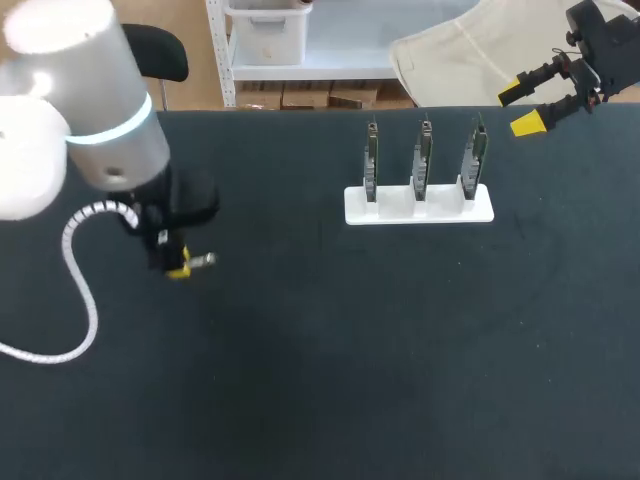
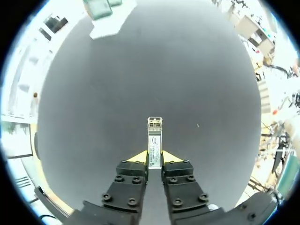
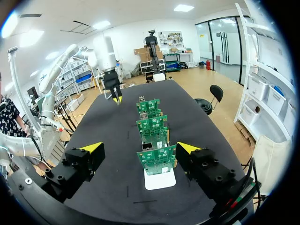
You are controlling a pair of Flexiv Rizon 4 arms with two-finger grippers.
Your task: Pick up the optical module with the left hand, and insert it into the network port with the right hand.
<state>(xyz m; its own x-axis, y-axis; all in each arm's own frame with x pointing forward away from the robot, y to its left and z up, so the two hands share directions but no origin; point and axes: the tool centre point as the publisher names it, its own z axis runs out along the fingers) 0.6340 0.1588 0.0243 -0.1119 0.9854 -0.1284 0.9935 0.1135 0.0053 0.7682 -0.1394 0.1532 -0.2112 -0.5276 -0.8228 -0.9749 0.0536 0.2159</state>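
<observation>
The optical module (image 2: 154, 143), a slim silver stick with a label, is held above the black table between the yellow tips of my left gripper (image 2: 154, 158), which is shut on its rear half. In the head view the left gripper (image 1: 180, 266) is low at the table's left with the module's (image 1: 203, 261) metal end poking out to the right. My right gripper (image 1: 527, 107) hangs open at the far right edge, above the table. In the right wrist view its fingers (image 3: 92, 148) stand wide apart, with the row of three green port boards (image 3: 156, 158) ahead.
A white holder (image 1: 420, 205) carries three upright green circuit boards (image 1: 423, 158) at the table's back right. A white cable (image 1: 80, 290) loops from my left arm over the left side of the black table (image 1: 350, 350).
</observation>
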